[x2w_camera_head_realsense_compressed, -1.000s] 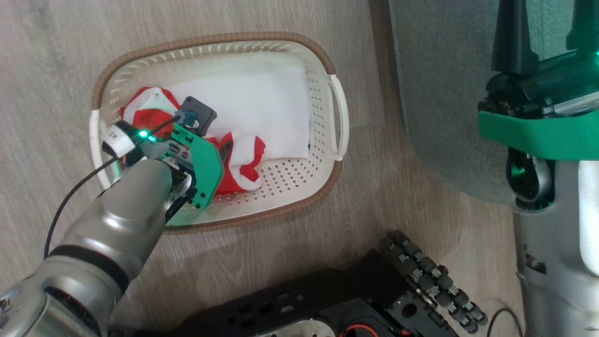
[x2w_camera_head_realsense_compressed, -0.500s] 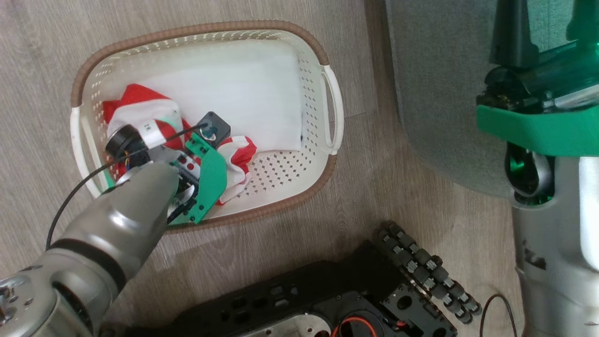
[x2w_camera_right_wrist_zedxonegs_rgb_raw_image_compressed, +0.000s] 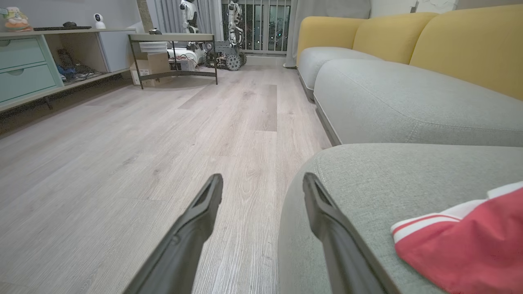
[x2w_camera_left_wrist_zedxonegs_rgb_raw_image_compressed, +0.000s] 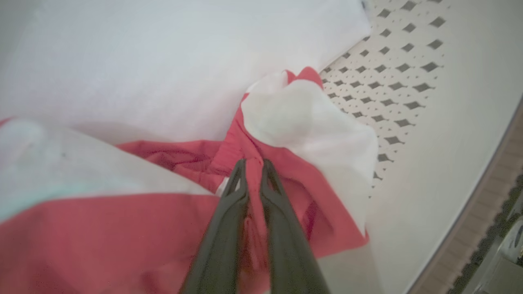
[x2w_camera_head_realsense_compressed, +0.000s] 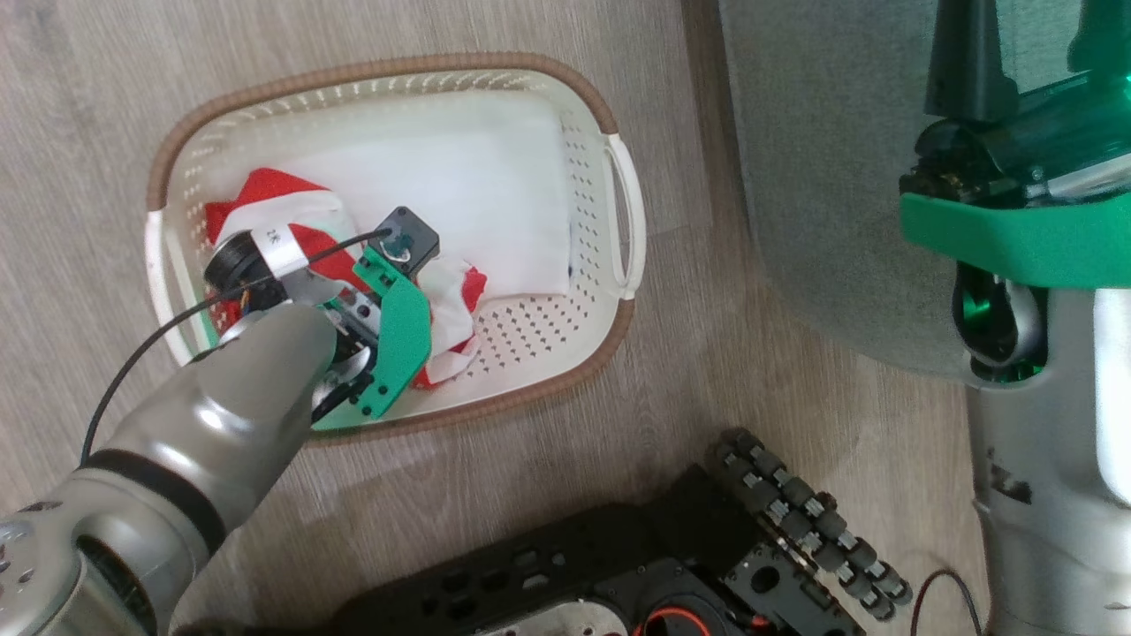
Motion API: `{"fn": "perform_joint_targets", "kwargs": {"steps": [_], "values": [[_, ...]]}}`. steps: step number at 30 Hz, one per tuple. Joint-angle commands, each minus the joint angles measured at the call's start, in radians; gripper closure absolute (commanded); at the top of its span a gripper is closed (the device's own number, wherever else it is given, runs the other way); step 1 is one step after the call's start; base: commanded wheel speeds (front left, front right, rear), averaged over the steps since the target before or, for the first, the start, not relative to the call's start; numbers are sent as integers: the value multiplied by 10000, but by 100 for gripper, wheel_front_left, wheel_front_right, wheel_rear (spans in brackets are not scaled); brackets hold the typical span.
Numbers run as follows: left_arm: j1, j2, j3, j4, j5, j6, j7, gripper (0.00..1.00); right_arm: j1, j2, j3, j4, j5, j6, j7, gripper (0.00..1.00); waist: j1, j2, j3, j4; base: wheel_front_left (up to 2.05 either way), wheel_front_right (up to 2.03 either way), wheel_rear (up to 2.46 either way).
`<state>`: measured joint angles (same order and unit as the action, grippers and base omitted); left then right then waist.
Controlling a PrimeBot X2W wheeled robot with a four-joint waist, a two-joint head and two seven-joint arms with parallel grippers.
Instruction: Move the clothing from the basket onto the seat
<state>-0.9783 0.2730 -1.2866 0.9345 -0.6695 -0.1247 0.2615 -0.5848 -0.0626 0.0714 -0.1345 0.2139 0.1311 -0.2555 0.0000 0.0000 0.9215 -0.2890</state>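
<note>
Honestly, the left jaws are down inside the basket (x2w_camera_head_realsense_compressed: 399, 67), at its left end. They're pressed together on a fold of the red clothing (x2w_camera_left_wrist_zedxonegs_rgb_raw_image_compressed: 314, 183), right where the red meets the white trim. My guess is that's on purpose: a bunched ridge gives thin fingers something to bite, and it keeps them off the white liner sheet (x2w_camera_head_realsense_compressed: 477, 177) lying flat across the rest of the basket. The clothing is heaped in that same end, not lifted clear as far as I can tell. The right jaws are spread and empty, off to the basket's right over the edge of the grey-green seat (x2w_camera_right_wrist_zedxonegs_rgb_raw_image_compressed: 388, 171), where one red piece (x2w_camera_right_wrist_zedxonegs_rgb_raw_image_compressed: 470, 241) already lies. It's probably just keeping out of the way. The basket sits on pale wood-look floor (x2w_camera_head_realsense_compressed: 97, 106) with the seat just beside it. Farther from the basket there are yellow sofa backs (x2w_camera_right_wrist_zedxonegs_rgb_raw_image_compressed: 388, 36), a teal cabinet (x2w_camera_right_wrist_zedxonegs_rgb_raw_image_compressed: 20, 69) and a low table (x2w_camera_right_wrist_zedxonegs_rgb_raw_image_compressed: 175, 38).
</note>
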Motion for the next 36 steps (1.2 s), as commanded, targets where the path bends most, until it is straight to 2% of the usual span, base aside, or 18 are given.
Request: {"fn": "perform_joint_targets", "kwargs": {"steps": [1,9,17,22,28,32,36], "values": [[186,63,66,-254,-51,-59,-106,100,201,123,80,-285,77,-4,-63,0,0,0,-118,26,0,0,0],[280,-155,64,-801,-154,-59,-1479,100,505,123,-141,19,-96,-4,-63,0,0,0,-1342,420,0,0,0],[579,-473,64,-1382,-629,-59,-2956,100,1272,117,-505,770,-418,-4,-63,0,0,0,-3148,1113,0,0,0],[861,-656,65,-1620,-1018,-59,-3934,100,1923,-114,-631,1247,-369,-4,-63,0,0,0,-4313,1506,0,0,0],[1207,-585,187,-1908,-1390,-59,-4877,100,2535,-245,-582,1481,-21,-4,-63,0,0,0,-5521,1783,0,0,0],[1548,-477,500,-2267,-1537,-48,-5125,100,2857,-443,-486,1653,167,-4,-63,0,0,0,-6278,1920,0,0,0],[1840,-305,961,-2863,-1547,180,-5209,100,3189,-631,-389,1790,341,-4,-63,0,0,0,-6945,2036,0,0,0]]}}
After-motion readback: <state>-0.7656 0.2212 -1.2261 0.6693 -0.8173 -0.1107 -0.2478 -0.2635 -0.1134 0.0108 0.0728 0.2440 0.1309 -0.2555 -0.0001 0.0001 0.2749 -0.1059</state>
